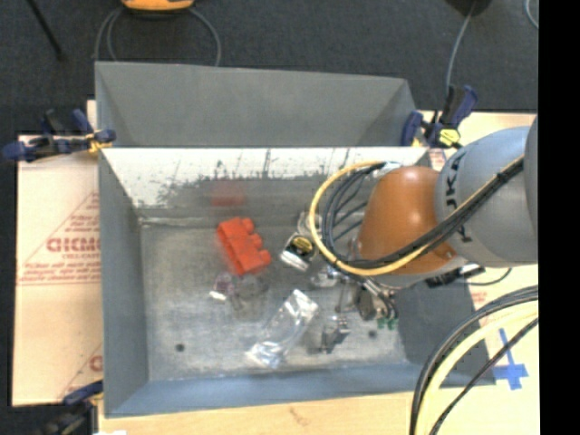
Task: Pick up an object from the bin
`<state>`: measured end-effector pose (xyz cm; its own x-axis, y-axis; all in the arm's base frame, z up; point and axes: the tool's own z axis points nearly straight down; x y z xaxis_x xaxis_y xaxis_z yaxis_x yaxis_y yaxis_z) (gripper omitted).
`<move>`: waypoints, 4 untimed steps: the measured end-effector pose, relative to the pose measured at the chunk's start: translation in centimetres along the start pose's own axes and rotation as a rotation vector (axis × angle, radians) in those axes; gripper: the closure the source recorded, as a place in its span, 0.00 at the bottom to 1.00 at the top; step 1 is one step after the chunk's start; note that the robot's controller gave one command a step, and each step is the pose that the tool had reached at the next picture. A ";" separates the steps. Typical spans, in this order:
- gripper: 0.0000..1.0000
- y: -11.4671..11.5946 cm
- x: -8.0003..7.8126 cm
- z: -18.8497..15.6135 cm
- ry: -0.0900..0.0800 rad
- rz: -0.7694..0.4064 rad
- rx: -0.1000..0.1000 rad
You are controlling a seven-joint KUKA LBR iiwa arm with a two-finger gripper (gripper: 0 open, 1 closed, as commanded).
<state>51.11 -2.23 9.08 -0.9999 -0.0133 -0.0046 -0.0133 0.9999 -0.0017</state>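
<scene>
My gripper (333, 332) reaches down into the right half of the bin, its fingertips low near the floor. Just left of it lies a crumpled clear plastic piece (283, 329), close to the fingers. A red toy brick (242, 245) sits further up and left, near the bin's middle. A small clear plastic item (234, 288) lies just below the brick. A small metallic and yellow object (297, 248) rests beside the arm's cables.
The arm with its orange cover and looped cables covers the bin's right side. The bin's sloped walls rise all round; its left floor is bare grey metal.
</scene>
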 end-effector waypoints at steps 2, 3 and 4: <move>0.00 9.0 -3.7 -3.8 -0.005 -0.345 -0.004; 0.00 11.9 -4.3 0.3 0.003 -0.605 0.009; 1.00 11.8 -4.2 0.3 0.003 -0.602 0.009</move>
<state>55.18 9.65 8.82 -0.8166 -0.5771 0.0029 -0.5771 0.8166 -0.0111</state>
